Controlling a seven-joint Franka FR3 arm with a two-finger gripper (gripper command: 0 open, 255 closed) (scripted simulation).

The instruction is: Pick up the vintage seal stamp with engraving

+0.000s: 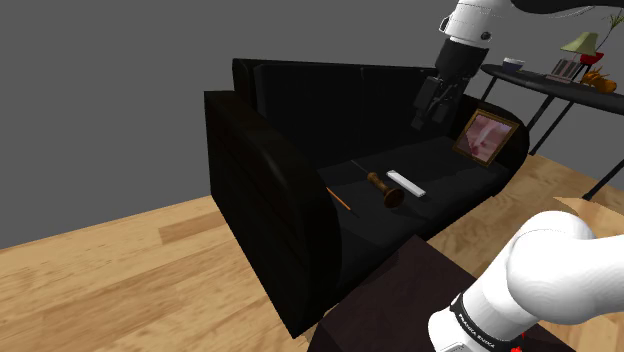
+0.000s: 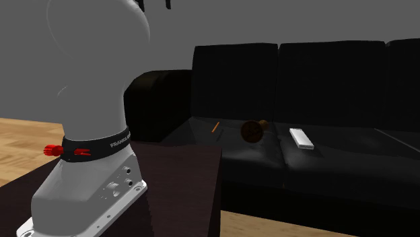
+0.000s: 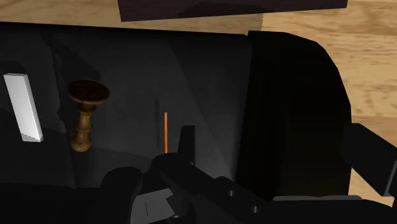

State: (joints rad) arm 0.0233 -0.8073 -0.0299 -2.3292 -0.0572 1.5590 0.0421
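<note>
The brown seal stamp (image 1: 385, 188) lies on its side on the black sofa's (image 1: 262, 170) seat cushion, and from the second exterior view I see its round face (image 2: 253, 130) turned toward the camera. In the wrist view the stamp (image 3: 86, 114) sits well off to one side of the fingers (image 3: 186, 143), not between them. A thin orange stick (image 3: 165, 132) lies between the stamp and the nearer finger. On the stamp's other side, just beside it, lies a flat white bar (image 1: 407, 183). From the shoulder view the gripper (image 1: 432, 108) hangs in the air over the seat, well above the stamp and nearer the backrest. Its fingers stand wide apart and clasp nothing. A framed picture (image 1: 487, 135) leans at the far end of the seat.
</note>
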